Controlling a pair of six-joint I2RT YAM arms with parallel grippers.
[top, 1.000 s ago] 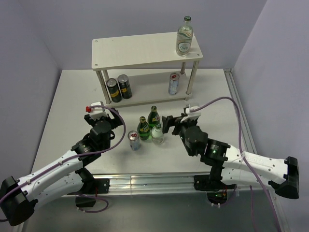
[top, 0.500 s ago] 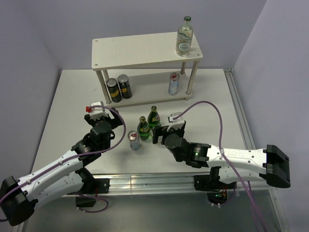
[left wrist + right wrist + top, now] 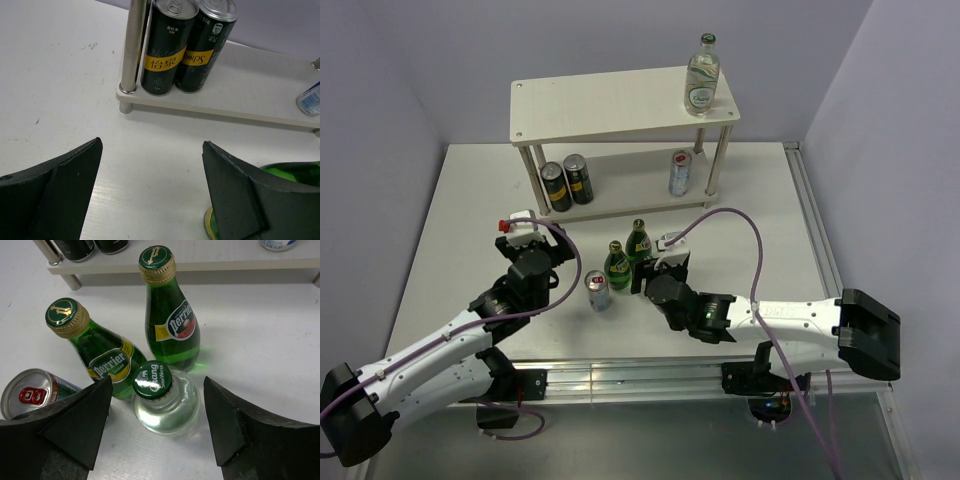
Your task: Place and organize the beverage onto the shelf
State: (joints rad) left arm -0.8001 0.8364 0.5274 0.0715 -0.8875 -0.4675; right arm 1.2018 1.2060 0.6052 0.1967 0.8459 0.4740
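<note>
Between your right fingers point(image 3: 80, 420): a clear bottle point(image 3: 164, 407) with a green cap stands upright on the tabletop point(image 3: 260, 350). The fingers are spread, one on each side, not clamped on it.
Just beyond those fingers: two green bottles point(image 3: 102, 357) point(image 3: 170, 325) stand upright, crowding the clear bottle. A silver can point(image 3: 27, 392) sits just outside one finger.
Your left fingers point(image 3: 60, 185): apart, holding nothing, over bare tabletop, with a green bottle's edge just beside one finger.
Ahead of the left fingers: the shelf point(image 3: 260, 95), with two dark cans point(image 3: 165, 50) point(image 3: 207, 45) on its lower board beside a round leg.
Shelf room: a second clear bottle point(image 3: 702, 75) stands at one corner of the top board and a pale can point(image 3: 680, 172) at the far end of the lower board. The middle of both boards is open.
Surface: white, matte, faintly scuffed.
Room: lilac walls point(image 3: 380, 90) stand close on three sides, and a metal rail point(image 3: 815, 230) edges the tabletop outside your right arm.
</note>
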